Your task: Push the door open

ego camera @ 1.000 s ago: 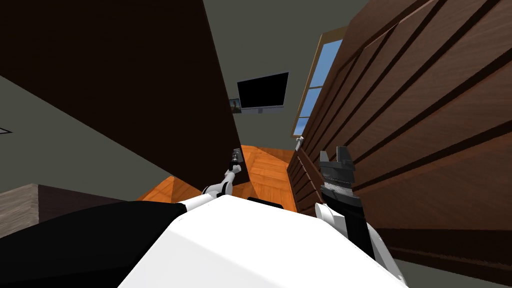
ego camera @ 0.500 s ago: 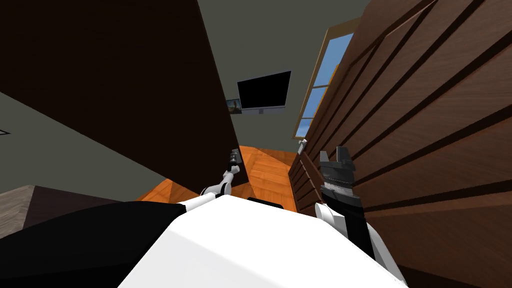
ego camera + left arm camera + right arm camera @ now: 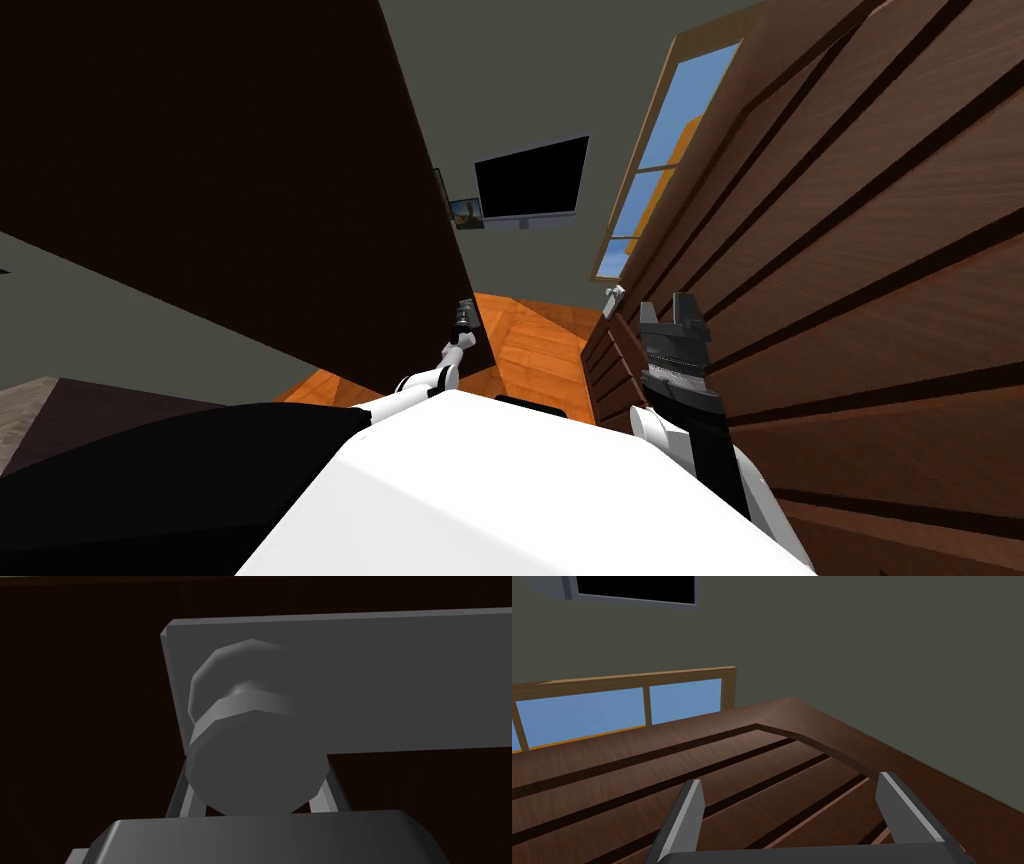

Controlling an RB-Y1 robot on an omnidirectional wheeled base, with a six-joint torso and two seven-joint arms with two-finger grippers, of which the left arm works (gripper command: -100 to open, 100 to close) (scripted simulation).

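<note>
The dark door [image 3: 250,150] is filling the left side of the head view, its free edge running down to where our left arm is reaching. A slatted brown panel [image 3: 850,250] is closing in the right side, and only a narrow strip of orange floor [image 3: 535,345] is showing between the two. Beyond are a window [image 3: 665,150] and a black screen [image 3: 530,178] on the far wall. The right pincer [image 3: 668,306] is hanging raised just beside the slatted panel, its fingers [image 3: 689,806] standing wide apart with nothing between them. We cannot tell whether it is touching the panel. The left pincer [image 3: 465,322] is sitting at the door's edge, clamped on the round grey knob [image 3: 252,771]. One blade is pressing each side of it, in front of a flat grey plate [image 3: 375,686].

We are judging the main risk to be the grip. The knob looks smooth and round, and the door will be swinging on an arc, so a straight push may be twisting the blades off it or dragging the wrist sideways. The second risk is the tight gap: driving forward may be scraping the idle right pincer along the slats or catching it on the small handle [image 3: 612,296] there. A door pushed unevenly may also be swinging back at us.
</note>
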